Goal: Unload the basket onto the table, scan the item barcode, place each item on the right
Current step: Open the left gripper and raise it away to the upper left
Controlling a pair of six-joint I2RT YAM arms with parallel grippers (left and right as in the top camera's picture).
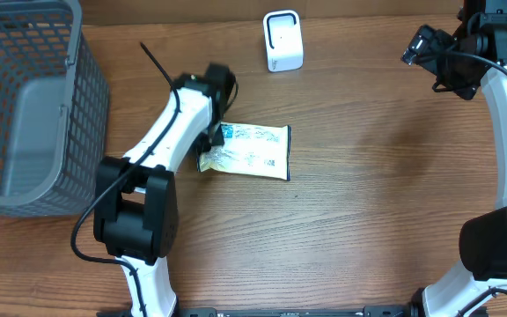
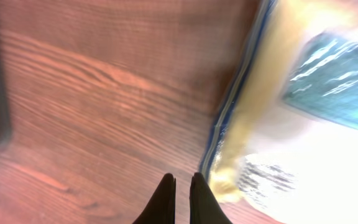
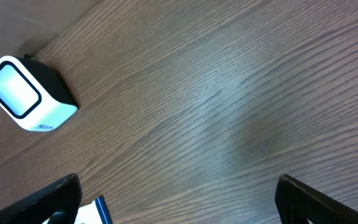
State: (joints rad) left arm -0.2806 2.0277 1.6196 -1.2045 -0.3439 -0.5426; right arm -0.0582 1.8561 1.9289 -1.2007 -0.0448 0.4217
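A grey mesh basket (image 1: 25, 106) stands at the far left of the wooden table (image 1: 368, 220). Its top is open and its plain grey floor shows through it.

To the right of the basket, my left arm reaches out across the table. My left gripper (image 1: 214, 139) sits low over the wood at the left end of the packet (image 1: 253, 151). In my left wrist view, my left gripper (image 2: 182, 196) has its two dark fingertips (image 2: 165, 194) drawn almost together, with only a thin slit between them and nothing visible in it. The packet's blue-trimmed edge (image 2: 229, 124) runs just to the right of those tips. I cannot tell whether it touches them.

The packet is near the middle of the table, printed in blue, white and pale yellow. Its long axis runs left to right, slightly tilted. One short end is at my left gripper and the other, darker short end points toward the right side of the table.

Beyond the packet, near the table's far edge, stands the small white scanner (image 1: 282, 40), well apart from the packet. In my right wrist view the scanner (image 3: 27, 93) shows a rounded window outlined in black.

At the far right, my right gripper (image 1: 434, 57) hangs above bare wood, well apart from the packet. My right wrist view shows this gripper (image 3: 178, 199) with its jaws spread wide and only table between them.
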